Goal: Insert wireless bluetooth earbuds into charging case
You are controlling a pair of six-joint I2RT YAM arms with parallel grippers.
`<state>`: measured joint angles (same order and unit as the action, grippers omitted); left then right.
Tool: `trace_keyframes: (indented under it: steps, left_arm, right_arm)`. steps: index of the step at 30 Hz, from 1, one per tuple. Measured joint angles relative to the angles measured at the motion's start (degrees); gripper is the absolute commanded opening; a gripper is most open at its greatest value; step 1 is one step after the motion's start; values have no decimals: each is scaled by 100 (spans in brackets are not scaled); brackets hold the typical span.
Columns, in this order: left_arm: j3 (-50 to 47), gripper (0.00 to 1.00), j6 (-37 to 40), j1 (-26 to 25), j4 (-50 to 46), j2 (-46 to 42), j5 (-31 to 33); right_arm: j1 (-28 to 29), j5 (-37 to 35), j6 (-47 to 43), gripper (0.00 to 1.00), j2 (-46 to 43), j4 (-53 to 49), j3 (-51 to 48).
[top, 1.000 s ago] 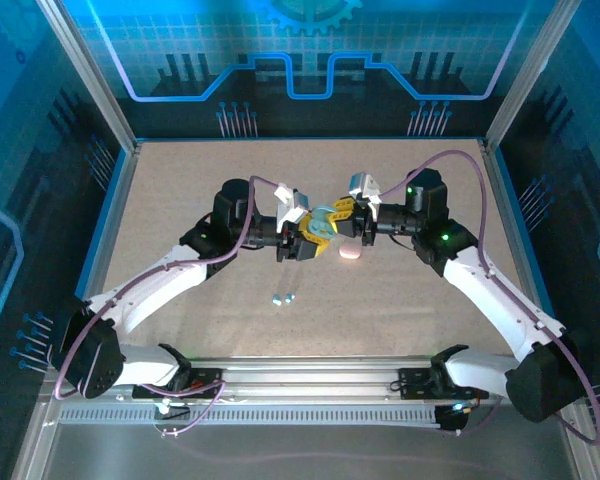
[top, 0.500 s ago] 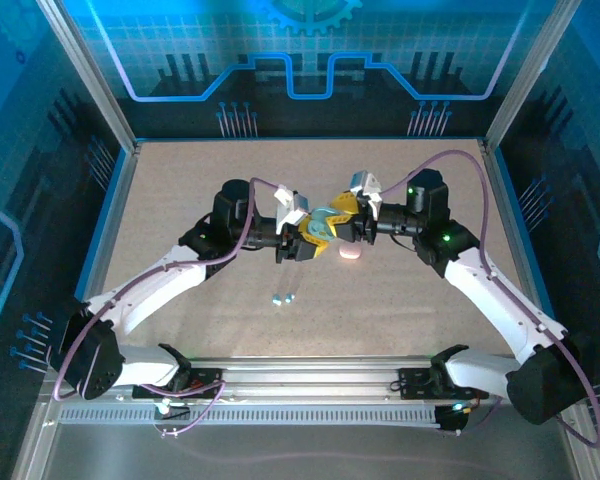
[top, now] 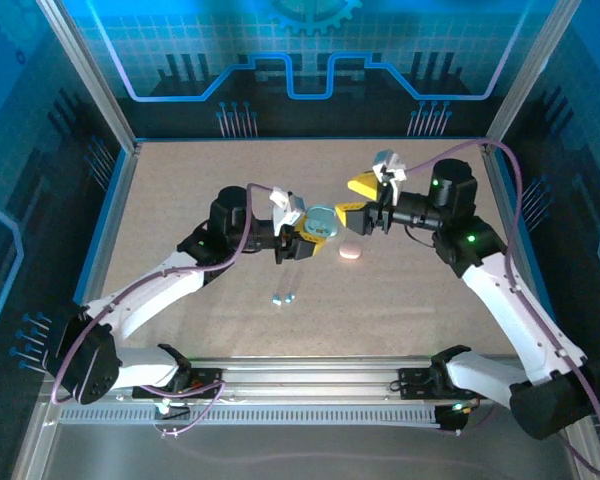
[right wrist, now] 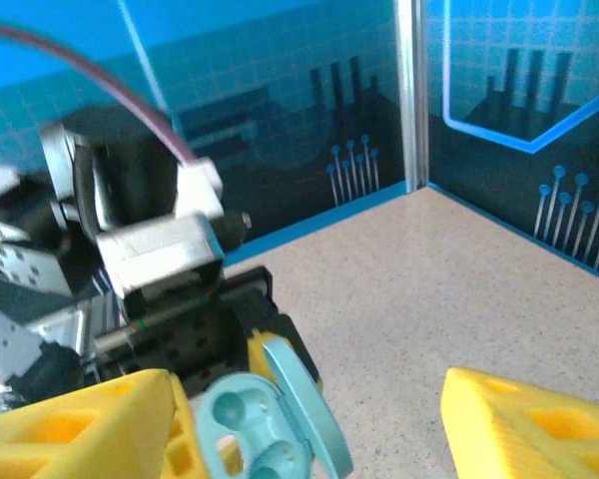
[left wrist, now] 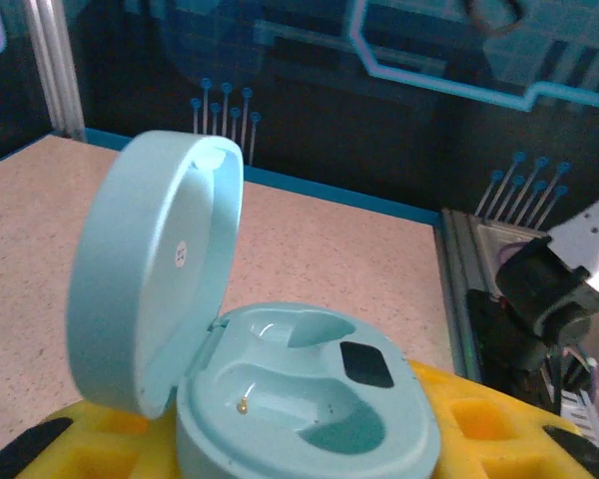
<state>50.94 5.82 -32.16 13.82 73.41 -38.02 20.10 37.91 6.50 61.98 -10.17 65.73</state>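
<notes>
- The left pincer is clamped on the open teal case, near the middle of the desk.
- In the left wrist view, its yellow fingers press the case base from both sides.
- The lid stands hinged up on the left of that view. The base's two wells face up, with a small gold contact in one and a dark patch beside the other.
- The right pincer is spread wide and holds nothing. It hangs above the desk, just right of the teal case and apart from it.
- In the right wrist view, that pincer's yellow fingers sit at the lower corners. The teal case is between them, close to the left one; I cannot tell whether they touch.
- Two light-blue earbuds lie side by side on the desk. They are nearer the arm bases than the teal case and well apart from both pincers.
- A pink case lies on the desk, just beside the teal case on its right.
</notes>
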Motion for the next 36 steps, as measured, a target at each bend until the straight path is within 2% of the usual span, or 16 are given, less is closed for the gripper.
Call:
trace_keyframes:
  steps: [5,9,16,23,31,36]
  left_arm:
    - [-328,31,-308,20,549,-114,544]
    - [-511,31,-573,131,894,-345,1029]
    - [-616,31,-892,439,1123,-975,1777]
    - [-616,31,-885,481,1150,-1416,2179]
    - [-616,31,-828,481,957,-1576,2328]
    - [-616,31,-826,481,890,-1576,2328]
  right_arm:
    - [-286,-883,564,58,-136,-621,313]
    - [-605,-1379,1152,55,155,-1036,162]
    - [-557,-1193,1768,46,1657,-1561,-160]
    - [595,-1176,1720,44,3233,-1858,-20]
    - [1797,-1163,1174,44,5075,-2446,1604]
    - [2240,-1202,850,43,5740,-2806,2282]
